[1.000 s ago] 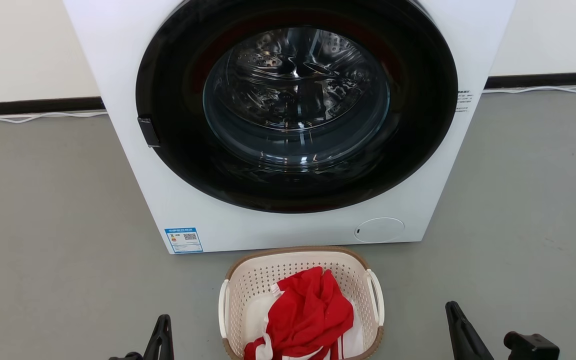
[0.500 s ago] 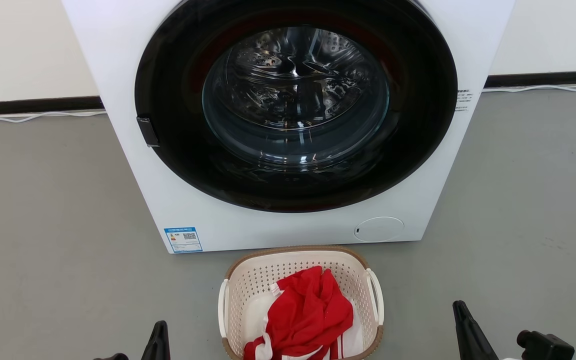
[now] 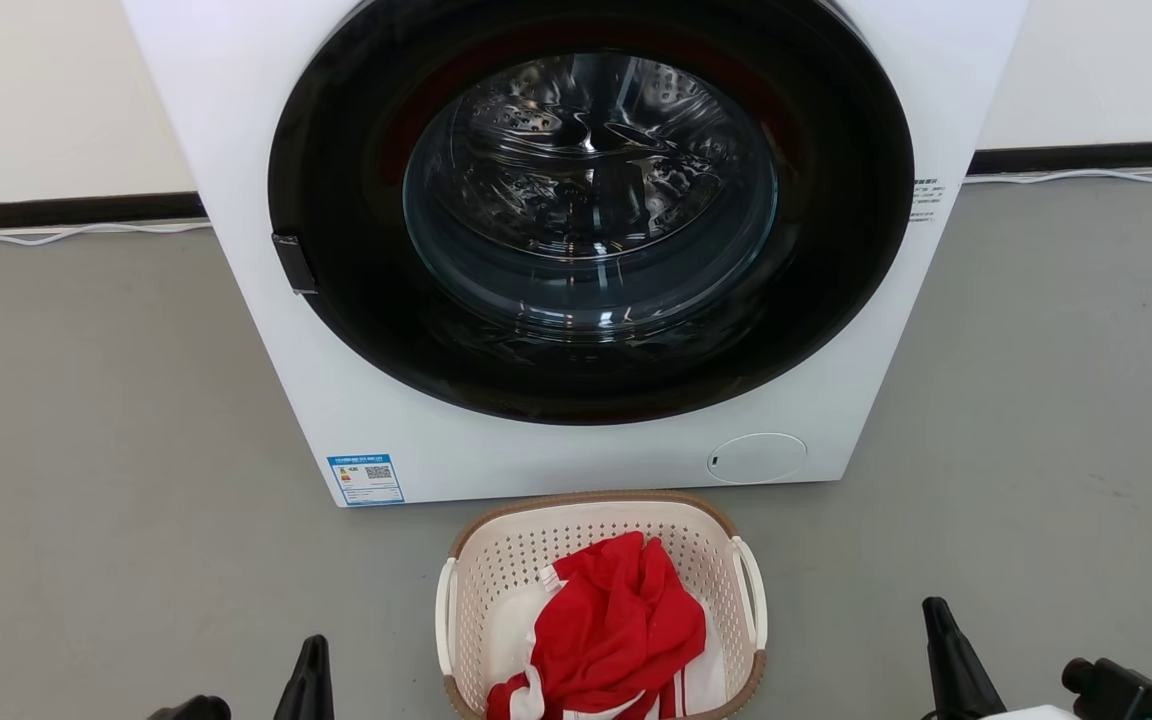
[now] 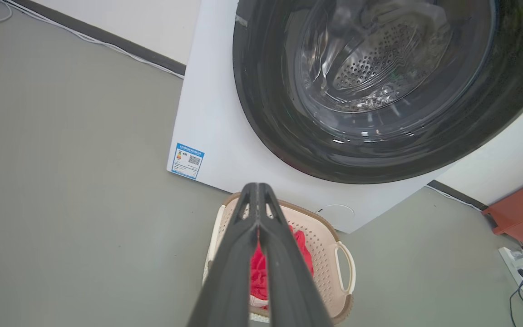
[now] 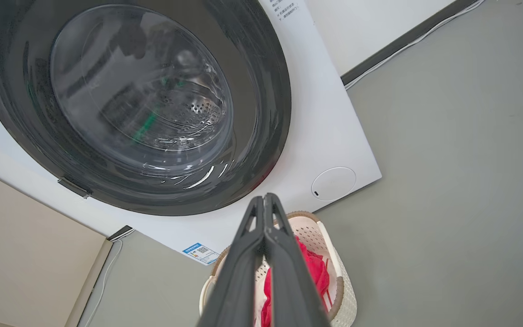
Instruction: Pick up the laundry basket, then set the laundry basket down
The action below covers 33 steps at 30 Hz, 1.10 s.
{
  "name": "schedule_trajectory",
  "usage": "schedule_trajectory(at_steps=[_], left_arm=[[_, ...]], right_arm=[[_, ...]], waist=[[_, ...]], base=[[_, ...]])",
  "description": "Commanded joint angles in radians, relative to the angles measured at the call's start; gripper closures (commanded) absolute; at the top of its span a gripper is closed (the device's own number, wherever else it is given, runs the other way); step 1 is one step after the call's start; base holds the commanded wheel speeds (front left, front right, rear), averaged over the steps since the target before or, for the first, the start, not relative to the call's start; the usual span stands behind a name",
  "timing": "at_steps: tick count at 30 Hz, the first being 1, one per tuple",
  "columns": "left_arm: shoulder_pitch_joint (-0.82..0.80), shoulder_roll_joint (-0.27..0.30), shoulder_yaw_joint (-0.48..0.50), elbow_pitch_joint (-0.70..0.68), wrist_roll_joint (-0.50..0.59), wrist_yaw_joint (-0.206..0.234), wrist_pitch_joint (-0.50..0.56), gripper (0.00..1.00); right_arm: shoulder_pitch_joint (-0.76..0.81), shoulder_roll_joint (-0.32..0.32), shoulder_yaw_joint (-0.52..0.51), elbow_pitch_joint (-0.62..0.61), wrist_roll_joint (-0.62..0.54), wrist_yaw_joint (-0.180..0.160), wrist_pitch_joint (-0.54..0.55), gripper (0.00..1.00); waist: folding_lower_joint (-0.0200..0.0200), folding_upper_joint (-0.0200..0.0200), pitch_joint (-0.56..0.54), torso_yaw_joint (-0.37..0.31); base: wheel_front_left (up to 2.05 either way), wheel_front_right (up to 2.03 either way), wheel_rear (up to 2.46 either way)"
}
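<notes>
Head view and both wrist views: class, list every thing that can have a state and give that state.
laundry basket: upright on the floor, loaded, not gripped.
red garment: crumpled inside the basket.
washing machine door: closed.
left tool: shut, empty, clear of the basket.
right tool: shut, empty, clear of the basket.

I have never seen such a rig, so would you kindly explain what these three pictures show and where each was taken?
This is a wheeled robot with two arms. The head view looks down from its head camera: a white washing machine stands on the grey floor, and before it the laundry basket holds a red garment. The other two pictures come from cameras on the wrists, each looking along its arm's gripper: the left gripper and the right gripper, both shut and empty, apart from the basket.
</notes>
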Motion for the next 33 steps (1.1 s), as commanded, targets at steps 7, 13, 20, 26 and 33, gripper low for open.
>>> schedule_trajectory(at_steps=[7,13,20,26,33], left_arm=[[-0.071,0.011,0.024,-0.013,-0.106,-0.026,0.021,1.00],[-0.086,0.013,0.033,-0.007,-0.179,-0.039,0.037,1.00],[-0.103,0.014,0.044,0.002,-0.264,-0.054,0.055,1.00],[-0.117,0.015,0.054,0.009,-0.337,-0.067,0.072,1.00],[-0.134,0.015,0.066,0.018,-0.421,-0.082,0.091,1.00]], right_arm=[[-0.062,-0.013,-0.004,-0.035,0.099,0.004,0.023,1.00],[-0.070,-0.014,-0.010,-0.038,0.166,0.004,0.039,1.00],[-0.080,-0.015,-0.017,-0.042,0.244,0.004,0.058,1.00],[-0.089,-0.016,-0.023,-0.045,0.310,0.005,0.074,1.00],[-0.099,-0.017,-0.031,-0.049,0.387,0.005,0.094,1.00]], waist=[[-0.0002,0.0000,0.000,-0.001],[-0.0002,0.0000,0.001,-0.001],[-0.0002,0.0000,0.001,-0.002],[-0.0002,0.0000,0.002,-0.003],[-0.0002,0.0000,0.002,-0.003]], base=[[0.00,0.00,0.00],[0.00,0.00,0.00],[0.00,0.00,0.00],[0.00,0.00,0.00],[0.00,0.00,0.00]])
